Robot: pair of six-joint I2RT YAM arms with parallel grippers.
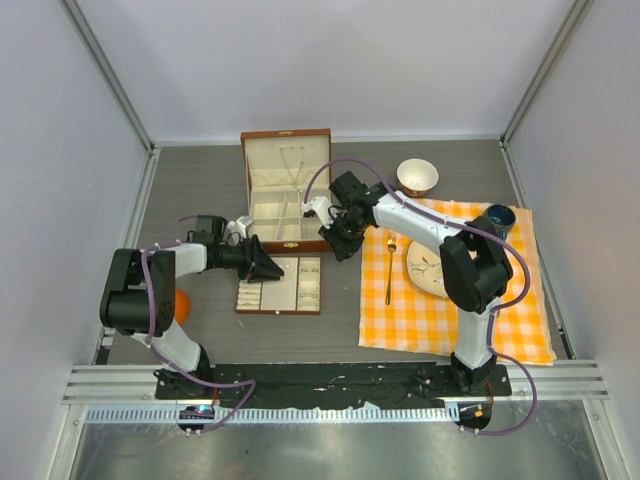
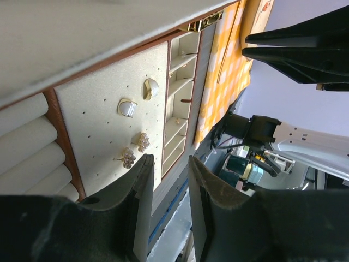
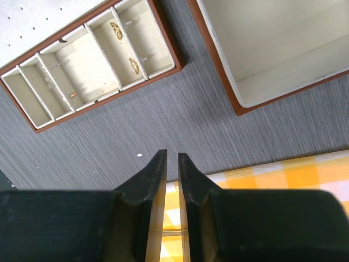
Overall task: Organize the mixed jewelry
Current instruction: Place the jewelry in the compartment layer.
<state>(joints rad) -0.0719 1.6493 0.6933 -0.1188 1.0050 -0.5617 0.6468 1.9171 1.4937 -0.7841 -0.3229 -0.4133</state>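
The mixed jewelry shows in the left wrist view as two pale ring-like pieces (image 2: 127, 107) and two beaded cluster studs (image 2: 143, 141) on the perforated pad of the cream-lined tray (image 1: 300, 300). Two small gold pieces (image 3: 133, 65) lie in the tray's narrow compartments. A tiny white bit (image 3: 139, 155) sits on the grey table. My left gripper (image 2: 168, 161) hovers at the tray's near-left corner (image 1: 268, 266), slightly open, with nothing between its fingers. My right gripper (image 3: 172, 156) hangs over the grey table just left of the cloth, in front of the brown wooden box (image 1: 262, 198), its jaws a narrow gap apart and empty.
A yellow checked cloth (image 1: 500, 320) on the right carries a plate (image 1: 420, 275), a gold fork (image 1: 389, 270) and a dark blue cup (image 1: 498, 218). A small bowl (image 1: 417, 177) stands behind it. An orange object (image 1: 182, 303) lies beside the left arm.
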